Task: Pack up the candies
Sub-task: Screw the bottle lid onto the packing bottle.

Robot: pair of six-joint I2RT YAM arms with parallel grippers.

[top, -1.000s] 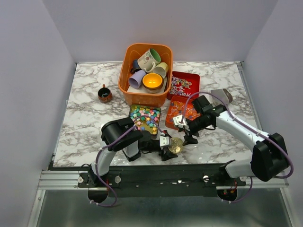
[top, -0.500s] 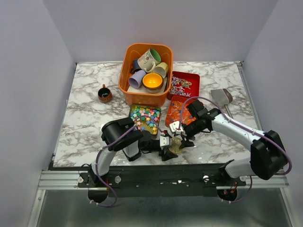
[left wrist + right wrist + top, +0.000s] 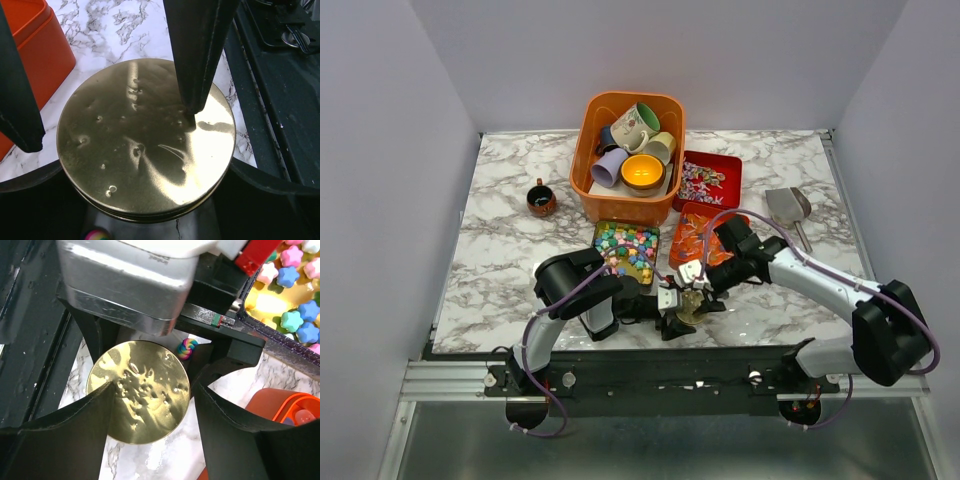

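A round gold tin (image 3: 692, 306) with its lid on stands near the table's front edge. My left gripper (image 3: 680, 312) is shut on the tin, which also shows in the left wrist view (image 3: 145, 140). My right gripper (image 3: 704, 286) is open just above the tin, with its fingers (image 3: 55, 440) straddling the lid (image 3: 137, 390). One fingertip (image 3: 192, 102) touches the lid. A rainbow twisted candy (image 3: 187, 347) lies between the left jaws behind the tin. Star-shaped multicolour candies fill a gold tray (image 3: 628, 248). Orange-red candies (image 3: 705, 238) and speckled candies (image 3: 705, 180) lie in two red trays.
An orange basket (image 3: 595, 185) of ceramic mugs stands at the back centre. A small brown mug (image 3: 541, 198) stands to its left. A metal scoop (image 3: 788, 206) lies to the right of the red trays. The black rail runs along the table's front edge.
My right gripper moved slightly left and forward from beside the gold tin to just above it. The left arm and the tin have not moved.
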